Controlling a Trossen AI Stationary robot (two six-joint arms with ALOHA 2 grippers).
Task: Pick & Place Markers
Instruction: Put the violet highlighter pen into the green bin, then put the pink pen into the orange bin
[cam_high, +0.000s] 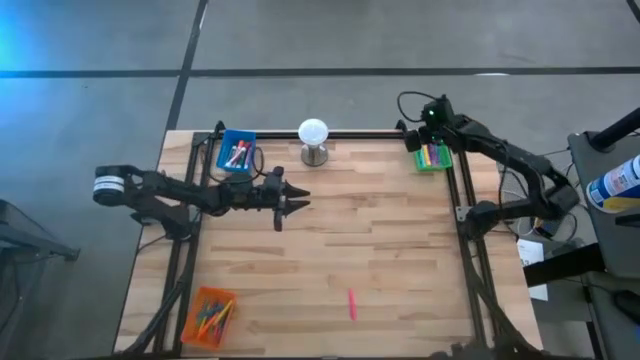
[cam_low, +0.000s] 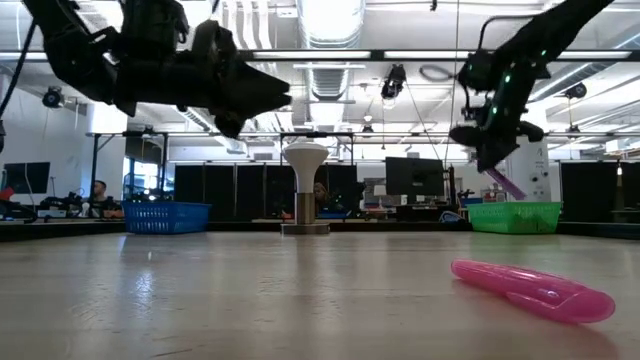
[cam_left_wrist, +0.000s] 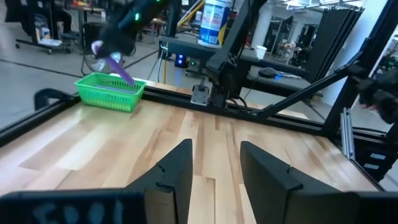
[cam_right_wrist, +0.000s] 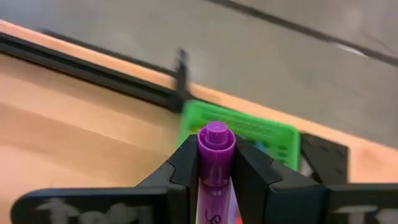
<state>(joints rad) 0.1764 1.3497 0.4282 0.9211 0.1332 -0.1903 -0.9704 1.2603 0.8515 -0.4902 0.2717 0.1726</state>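
Observation:
A purple marker sits in my right gripper, which is shut on it at the table's far right, above a green tray that holds other markers. The same gripper shows in the low view over the tray. A pink marker lies flat on the wood near the front edge. My left gripper hovers open and level over the table's left middle, holding nothing. My right gripper pinches the purple marker's barrel between its two fingers, the marker lying at an angle to them. The fingers slant down toward the left. The marker's free end sticks out beyond the fingertips, tilted downward and clear of the green tray.
A blue tray with markers stands at the far left, an orange tray with markers at the near left corner. A white ball on a metal stand is at the far middle. Black rails frame the tabletop.

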